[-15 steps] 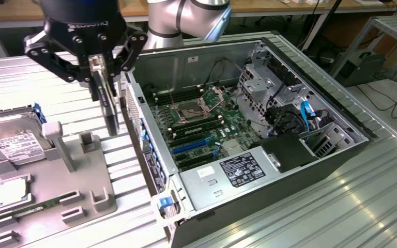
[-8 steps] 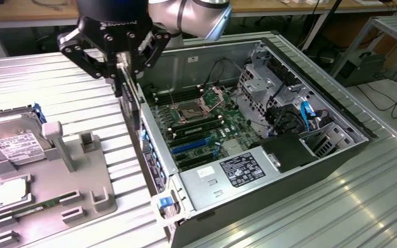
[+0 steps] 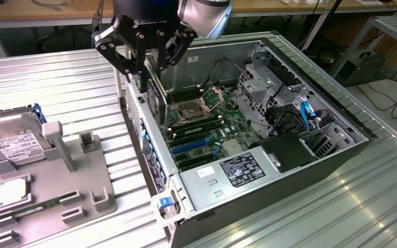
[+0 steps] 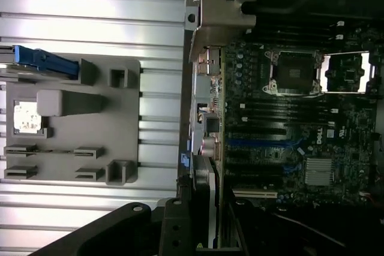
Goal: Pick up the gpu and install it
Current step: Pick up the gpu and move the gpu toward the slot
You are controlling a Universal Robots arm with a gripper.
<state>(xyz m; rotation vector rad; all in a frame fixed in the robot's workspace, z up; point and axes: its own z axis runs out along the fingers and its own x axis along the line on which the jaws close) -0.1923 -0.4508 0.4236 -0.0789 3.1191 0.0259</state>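
The gripper (image 3: 143,76) is closed on the gpu (image 3: 155,101), held edge-on above the open computer case (image 3: 268,201). Case and grey fixture (image 3: 88,201) rest on a ribbed metal table (image 3: 54,82).

Gripper (image 3: 143,70): black, with a silver-grey arm segment above it. gpu (image 3: 150,98), seen edge-on under the gripper: appears black. Table (image 3: 60,77): silvery metal, ribbed in parallel stripes. Fixture tray (image 3: 81,201): plain matte grey. Hard drive (image 3: 12,144): silver, with a white label carrying dark print. Clip (image 3: 36,111) beside it: blue. Memory stick (image 3: 40,209): green. Computer case (image 3: 350,150): black outside, bare grey metal inside. Motherboard (image 3: 216,129): dark green. Slots (image 3: 192,145): blue and black. Sticker (image 3: 243,168): white with black print. Cables (image 3: 307,111): blue.
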